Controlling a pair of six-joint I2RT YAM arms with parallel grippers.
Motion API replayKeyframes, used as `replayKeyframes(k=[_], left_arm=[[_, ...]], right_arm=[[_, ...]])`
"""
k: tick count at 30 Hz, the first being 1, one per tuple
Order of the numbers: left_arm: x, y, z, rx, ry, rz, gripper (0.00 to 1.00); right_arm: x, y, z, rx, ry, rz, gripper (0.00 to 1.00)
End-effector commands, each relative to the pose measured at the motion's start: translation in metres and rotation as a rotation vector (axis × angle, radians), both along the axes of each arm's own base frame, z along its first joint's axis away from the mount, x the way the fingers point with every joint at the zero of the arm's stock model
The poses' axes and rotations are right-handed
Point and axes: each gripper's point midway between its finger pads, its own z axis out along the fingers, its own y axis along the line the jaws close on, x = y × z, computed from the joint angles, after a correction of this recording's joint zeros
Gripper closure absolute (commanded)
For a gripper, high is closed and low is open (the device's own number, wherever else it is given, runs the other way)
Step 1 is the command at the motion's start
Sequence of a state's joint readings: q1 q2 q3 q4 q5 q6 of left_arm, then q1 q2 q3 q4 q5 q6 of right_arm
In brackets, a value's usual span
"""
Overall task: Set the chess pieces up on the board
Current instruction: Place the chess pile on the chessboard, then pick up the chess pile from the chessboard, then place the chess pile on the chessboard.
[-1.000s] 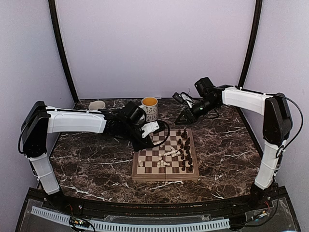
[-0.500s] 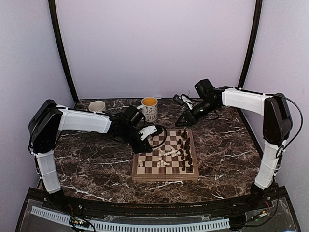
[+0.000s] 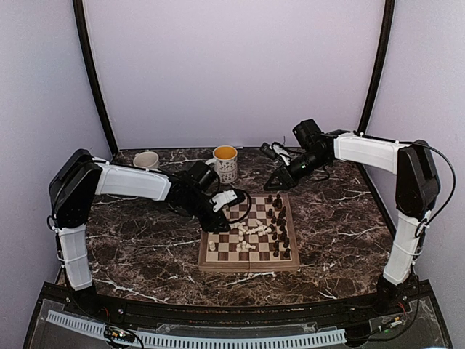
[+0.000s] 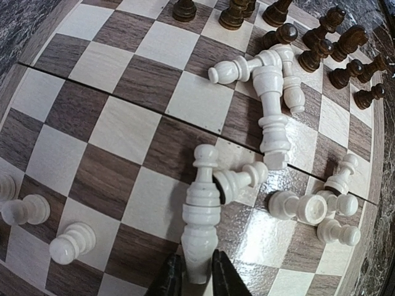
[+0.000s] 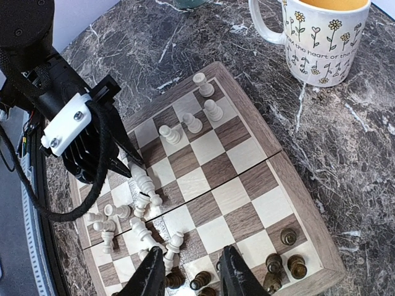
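Sorting the toppled cream pieces [image 4: 271, 111] on the board [image 4: 129, 126], the left gripper [image 4: 196, 258] is straddling one tall piece [image 4: 200, 222] at its base, jaws narrow; grip unclear. Next it needs standing upright on its home square. The right gripper [image 5: 192, 254] is hovering open, empty. Five cream pieces [image 5: 192, 122] are standing, roughly nine lying.

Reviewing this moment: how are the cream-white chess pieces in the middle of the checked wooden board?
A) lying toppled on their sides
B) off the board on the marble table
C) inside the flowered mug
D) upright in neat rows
A: in the left wrist view the cream-white chess pieces lie on their sides, scattered over the middle squares of the checked wooden board.
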State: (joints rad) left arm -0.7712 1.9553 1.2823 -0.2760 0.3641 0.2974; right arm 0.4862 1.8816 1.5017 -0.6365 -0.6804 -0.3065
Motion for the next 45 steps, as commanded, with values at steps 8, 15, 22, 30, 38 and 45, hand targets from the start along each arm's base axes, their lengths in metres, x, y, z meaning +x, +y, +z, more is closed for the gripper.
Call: replayKeyframes(k=[8,15,22,30,38,45], left_arm=[[0.001,-0.007,0.005,-0.022,0.029,0.003,0.74],[0.002,-0.002,-0.001,0.050,-0.013,-0.011,0.73],[0.000,-0.004,0.000,0.064,-0.008,-0.030,0.88],[0.005,-0.017,0.046,-0.042,-0.052,-0.023,0.96],[-0.001,-0.018,0.061,-0.086,-0.044,-0.022,0.98],[-0.005,-0.013,0.031,-0.049,-0.004,-0.010,0.98]], right_arm=[[-0.003,0.000,-0.002,-0.007,-0.008,0.015,0.69],[-0.002,0.001,-0.004,-0.012,-0.005,0.018,0.69],[-0.002,0.001,-0.002,-0.011,-0.004,0.018,0.69],[0.001,0.001,0.008,-0.006,-0.021,0.009,0.69],[0.003,0.003,0.010,-0.001,-0.006,0.004,0.69],[0.003,0.002,0.009,-0.004,-0.008,0.002,0.69]])
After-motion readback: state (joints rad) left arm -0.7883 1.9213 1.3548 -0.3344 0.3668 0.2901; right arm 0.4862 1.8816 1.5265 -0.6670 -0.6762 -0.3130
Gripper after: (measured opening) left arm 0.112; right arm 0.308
